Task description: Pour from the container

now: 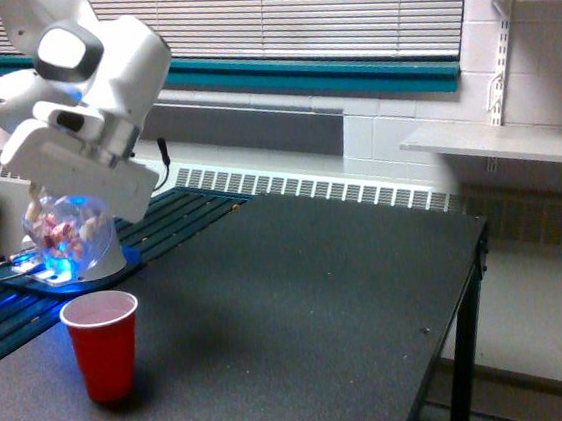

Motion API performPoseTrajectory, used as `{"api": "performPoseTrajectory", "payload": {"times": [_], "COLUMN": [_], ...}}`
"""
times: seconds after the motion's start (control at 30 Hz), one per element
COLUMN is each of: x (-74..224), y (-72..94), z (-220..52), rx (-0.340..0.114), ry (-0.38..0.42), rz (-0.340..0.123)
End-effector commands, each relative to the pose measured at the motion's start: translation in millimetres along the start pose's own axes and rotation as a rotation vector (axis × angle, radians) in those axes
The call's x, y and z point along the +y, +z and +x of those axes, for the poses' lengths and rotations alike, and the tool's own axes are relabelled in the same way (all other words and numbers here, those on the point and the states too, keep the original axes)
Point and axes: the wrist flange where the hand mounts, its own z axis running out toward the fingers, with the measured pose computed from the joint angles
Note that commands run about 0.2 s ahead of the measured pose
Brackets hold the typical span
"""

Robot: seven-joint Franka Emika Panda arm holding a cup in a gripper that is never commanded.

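Observation:
The container (68,237) is a clear, globe-like jar with small pink-white pieces inside. It hangs tilted in the air at the exterior view's left, a little above and just left of the red cup (103,346). My gripper (51,202) is shut on the container's upper part; the white hand hides most of the fingers. The red cup stands upright on the dark table (301,309), and its inside looks pale pink.
The arm's white base (80,260) with a blue glow sits behind the cup on a slatted platform (176,213). The table's right edge (469,281) drops off to the floor. A radiator and window blinds line the back wall; shelves hang at the right.

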Motion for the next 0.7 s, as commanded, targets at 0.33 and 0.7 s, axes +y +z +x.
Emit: {"api": "performPoseTrajectory", "payload": {"times": [0.33, 0.7], "x": [-16, -34], "y": [4.2, -0.2], "z": [13, 12], "rx": [-0.01, 0.002], "ry": [0.051, 0.015], "rz": [-0.011, -0.031]}}
